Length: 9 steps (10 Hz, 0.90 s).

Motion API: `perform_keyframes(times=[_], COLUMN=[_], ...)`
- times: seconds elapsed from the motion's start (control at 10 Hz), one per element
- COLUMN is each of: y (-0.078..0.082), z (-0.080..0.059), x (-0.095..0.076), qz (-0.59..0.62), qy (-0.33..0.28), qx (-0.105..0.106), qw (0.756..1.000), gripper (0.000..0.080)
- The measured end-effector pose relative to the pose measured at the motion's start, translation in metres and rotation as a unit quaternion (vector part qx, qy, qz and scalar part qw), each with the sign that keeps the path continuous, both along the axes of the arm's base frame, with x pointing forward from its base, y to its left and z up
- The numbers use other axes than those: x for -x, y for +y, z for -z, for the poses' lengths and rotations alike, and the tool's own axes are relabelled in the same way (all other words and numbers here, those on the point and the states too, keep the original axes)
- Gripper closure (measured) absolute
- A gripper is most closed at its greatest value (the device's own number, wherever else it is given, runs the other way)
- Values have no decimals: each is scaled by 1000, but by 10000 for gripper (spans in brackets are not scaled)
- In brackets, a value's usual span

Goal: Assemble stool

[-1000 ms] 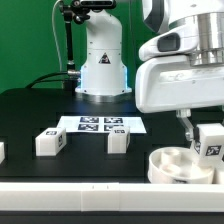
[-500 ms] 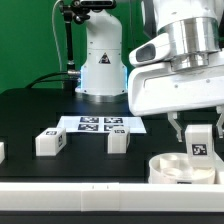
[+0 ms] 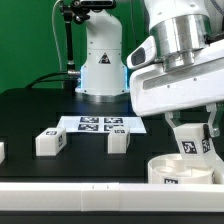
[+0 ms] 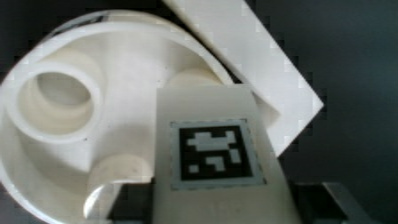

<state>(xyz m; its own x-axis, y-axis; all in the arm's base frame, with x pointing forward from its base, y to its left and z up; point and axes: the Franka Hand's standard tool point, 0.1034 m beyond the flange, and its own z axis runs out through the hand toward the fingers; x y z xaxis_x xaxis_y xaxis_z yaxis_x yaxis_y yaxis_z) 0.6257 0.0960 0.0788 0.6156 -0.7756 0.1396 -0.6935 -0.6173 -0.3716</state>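
Note:
My gripper [image 3: 189, 137] is shut on a white block leg [image 3: 189, 144] with a marker tag and holds it standing in the round ring-shaped seat [image 3: 168, 169] at the exterior view's right front. In the wrist view the leg [image 4: 214, 140] fills the middle between my dark fingers [image 4: 114, 201], in the seat [image 4: 80, 100] with its round socket hole. Two more legs stand on the table, one left of centre [image 3: 50, 142] and one at centre [image 3: 119, 141].
The marker board [image 3: 103, 125] lies behind the two loose legs. A long white border rail [image 3: 80, 197] runs along the table's front edge and shows in the wrist view [image 4: 249, 50]. Another white piece [image 3: 2, 152] sits at the exterior view's far left edge.
My gripper has moved toward the exterior view's left with the leg and turned it in the seat.

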Motion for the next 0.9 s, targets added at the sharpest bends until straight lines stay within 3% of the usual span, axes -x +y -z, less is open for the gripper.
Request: perform_keyframes(times=[0.2, 0.3, 0.4, 0.8, 0.9], y=[0, 1, 8, 11, 12], z=[0, 0, -1, -31, -28], x=[0, 0, 0, -12, -10], qz=[-9, -10, -19, -77, -78], qy=[-1, 0, 8, 14, 16], qx=[4, 3, -1, -5, -4], qw=[1000, 1000, 1000, 997, 997], gripper=[453, 273, 188, 151, 150])
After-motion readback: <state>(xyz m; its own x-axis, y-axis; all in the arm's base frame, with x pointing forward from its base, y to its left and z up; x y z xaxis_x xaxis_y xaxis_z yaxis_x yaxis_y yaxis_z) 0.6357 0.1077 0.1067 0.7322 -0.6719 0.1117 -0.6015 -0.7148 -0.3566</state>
